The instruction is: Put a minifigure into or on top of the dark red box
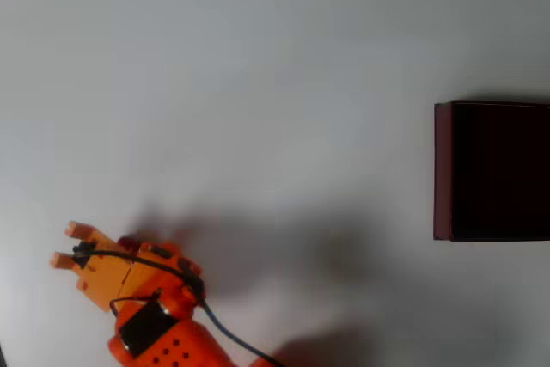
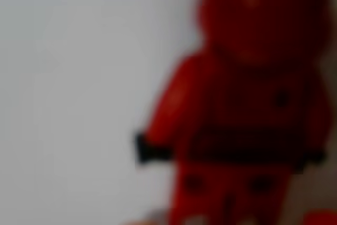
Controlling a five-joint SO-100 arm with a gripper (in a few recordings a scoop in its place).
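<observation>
At the far left of the overhead view the orange gripper (image 1: 64,245) reaches out over the white desk (image 1: 258,83), its fingers pointing down, hidden beneath it; the two prongs at left are part of the wrist camera's mount. Whether the fingers are pinching anything cannot be told from above.

Close to the hidden fingertips, against the upper edge of the gripper body, sits a small dark red patch that is probably the minifigure (image 1: 127,242). It looks to be touching or just beside the gripper, though the blur and the arm's shadow hide whether it stands on the desk or is lifted.

The wrist view gives the better clue. There the minifigure (image 2: 242,109) looms very close and out of focus: red torso and arm, a dark hand at its left, a dark belt line, legs at the bottom edge, and it stands upright in the picture. Such closeness suggests it lies right at the fingers, either being closed on or about to be. No fingertip shows clearly there, only a bright red scrap in the lower right corner that I cannot identify.

Far to the right of the fingers, well apart across bare desk, lies the dark red box (image 1: 443,169), maroon wall facing the gripper, near-black interior open upward, cut by the picture's right edge. It is empty as far as can be seen, so the carry across is likely yet to come.
</observation>
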